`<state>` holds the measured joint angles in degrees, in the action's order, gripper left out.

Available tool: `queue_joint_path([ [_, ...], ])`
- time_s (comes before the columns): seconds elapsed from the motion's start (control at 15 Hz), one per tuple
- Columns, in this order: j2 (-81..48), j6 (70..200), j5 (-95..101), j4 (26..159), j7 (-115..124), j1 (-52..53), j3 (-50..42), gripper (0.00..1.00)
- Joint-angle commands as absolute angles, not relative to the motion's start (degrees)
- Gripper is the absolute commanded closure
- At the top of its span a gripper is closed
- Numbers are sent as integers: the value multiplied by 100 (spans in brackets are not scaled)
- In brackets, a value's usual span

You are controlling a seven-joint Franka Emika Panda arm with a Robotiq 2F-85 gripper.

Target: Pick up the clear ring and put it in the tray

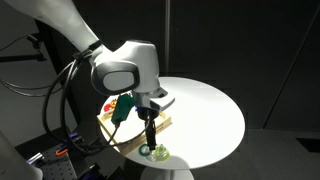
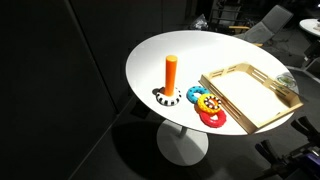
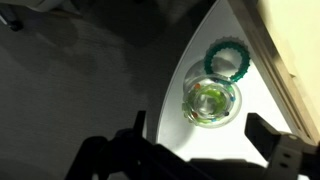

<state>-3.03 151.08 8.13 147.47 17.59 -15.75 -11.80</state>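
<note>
The clear ring [image 3: 211, 100] has coloured beads inside and lies flat on the white round table [image 3: 240, 150], close to its edge. It also shows in an exterior view [image 1: 158, 152]. My gripper [image 3: 203, 135] hangs open and empty well above the ring, one finger on each side of it; in an exterior view [image 1: 149, 138] it points straight down. The wooden tray [image 2: 250, 95] stands beside the ring; its rim shows at the right of the wrist view [image 3: 290, 70]. The gripper is not visible in the exterior view that shows the tray from above.
A green ring [image 3: 229, 62] lies right next to the clear ring, by the tray. An orange peg [image 2: 171, 75] stands with a black-and-white ring [image 2: 167, 98] at its base. Several coloured rings [image 2: 207, 106] lie between peg and tray.
</note>
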Motion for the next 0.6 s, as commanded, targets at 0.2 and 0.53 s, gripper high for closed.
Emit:
queue_joint_path([
  [0.2,-1292,15512,620,14191,1752,-1363,-1356,0],
  [0.53,-1802,15637,459,13926,1756,-1173,-1443,0],
])
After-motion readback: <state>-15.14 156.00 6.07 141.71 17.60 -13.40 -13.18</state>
